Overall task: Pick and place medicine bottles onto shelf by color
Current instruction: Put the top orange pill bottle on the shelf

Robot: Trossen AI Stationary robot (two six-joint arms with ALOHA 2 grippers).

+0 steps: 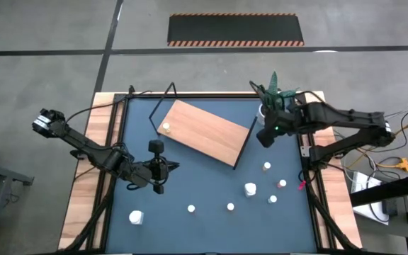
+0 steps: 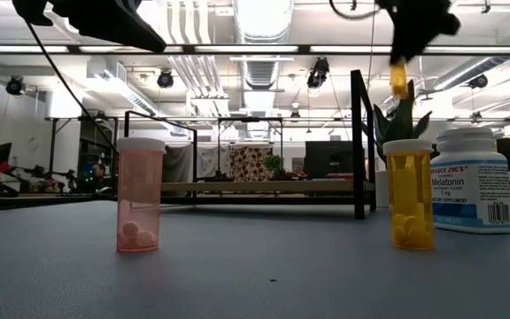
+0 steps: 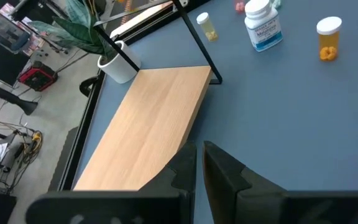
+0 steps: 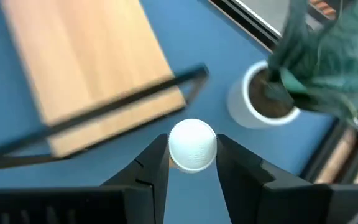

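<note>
My right gripper (image 4: 192, 163) is raised high near the shelf's right end (image 1: 243, 142) and is shut on a small yellowish medicine bottle (image 2: 399, 80) with a white cap. The shelf (image 1: 204, 132), a light wooden board in a black frame, lies on the blue table with one small bottle (image 1: 166, 128) standing on its left end. Several more bottles stand on the table at near right, among them a pink one (image 2: 140, 195), an orange one (image 2: 412, 195) and a big white one (image 2: 473, 180). My left gripper (image 3: 199, 168) is shut on nothing, above the table near the shelf's near-left side. My right gripper pinches the bottle between its two fingers at the white cap end (image 4: 192, 144), one finger on each side. The fingers slant down from above. The bottle hangs below them, lifted well clear of the table, roughly upright.
A white pot with a green plant (image 1: 271, 99) stands at the far right corner, close behind my right gripper. The shelf's black frame (image 1: 163, 99) rises at its far-left end. Bare blue table lies between the shelf and the bottles (image 1: 250, 189) at near right.
</note>
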